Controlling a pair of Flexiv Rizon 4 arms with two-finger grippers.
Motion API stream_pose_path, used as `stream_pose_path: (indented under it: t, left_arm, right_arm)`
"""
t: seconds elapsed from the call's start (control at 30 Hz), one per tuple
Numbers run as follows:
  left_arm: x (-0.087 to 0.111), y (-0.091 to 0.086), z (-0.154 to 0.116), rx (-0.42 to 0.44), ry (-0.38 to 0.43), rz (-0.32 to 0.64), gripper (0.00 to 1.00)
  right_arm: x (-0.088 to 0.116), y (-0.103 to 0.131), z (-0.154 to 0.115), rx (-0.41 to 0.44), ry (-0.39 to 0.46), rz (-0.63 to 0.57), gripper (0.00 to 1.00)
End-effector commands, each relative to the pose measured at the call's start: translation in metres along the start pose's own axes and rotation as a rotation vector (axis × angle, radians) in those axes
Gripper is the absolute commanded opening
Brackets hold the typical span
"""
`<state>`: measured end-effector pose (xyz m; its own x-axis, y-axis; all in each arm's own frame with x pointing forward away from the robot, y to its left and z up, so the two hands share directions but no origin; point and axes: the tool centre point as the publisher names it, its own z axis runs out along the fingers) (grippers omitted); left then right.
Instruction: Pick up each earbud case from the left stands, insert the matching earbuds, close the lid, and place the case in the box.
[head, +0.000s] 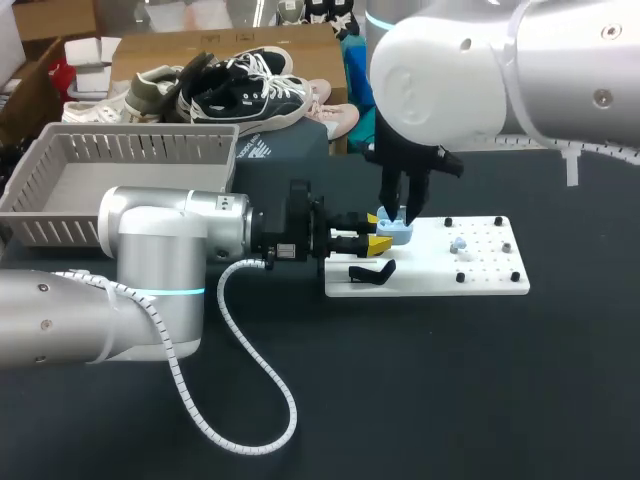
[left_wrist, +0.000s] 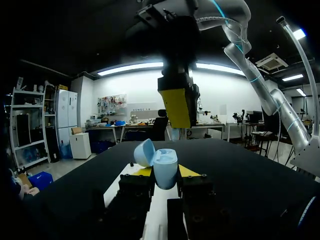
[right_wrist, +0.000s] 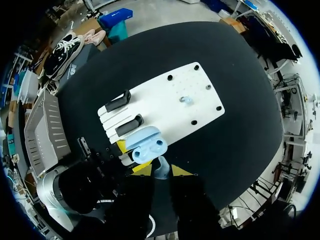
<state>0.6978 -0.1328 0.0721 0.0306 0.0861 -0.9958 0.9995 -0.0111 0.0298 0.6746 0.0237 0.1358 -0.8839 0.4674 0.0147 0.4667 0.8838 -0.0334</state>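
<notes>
A light blue earbud case (head: 397, 231) stands open over the left end of the white board (head: 480, 275), its lid (left_wrist: 143, 152) tipped back. My left gripper (head: 380, 241) is shut on the case body (left_wrist: 165, 169), one yellow tip on each side. Straight above it hangs my right gripper (head: 400, 212), shut on a small light blue earbud (right_wrist: 160, 169); that earbud is just over the case's wells (right_wrist: 150, 145). Another earbud (right_wrist: 186, 100) sits on the board's peg area. Two black stands (right_wrist: 128, 125) on the board's left part are bare.
A grey slatted basket (head: 60, 215) sits at the far left of the black table. Shoes and a cardboard box lie behind it. Small black pegs dot the white board's right half (head: 505, 247). My left arm's white cable (head: 250, 385) loops over the table's front.
</notes>
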Motion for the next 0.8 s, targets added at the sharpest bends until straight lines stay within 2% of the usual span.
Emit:
stream_pose_path:
  t: [0.03,0.8]
  left_arm:
    - [0.0,-0.001,0.0,-0.005,-0.001,0.001,0.0]
    - [0.0,-0.001,0.0,-0.005,-0.001,0.001,0.0]
  right_arm:
    - [-0.003,0.004,0.001,0.012,0.003,0.001,0.0]
    - [-0.013,0.007,0.011,0.026,0.011,-0.001,0.0]
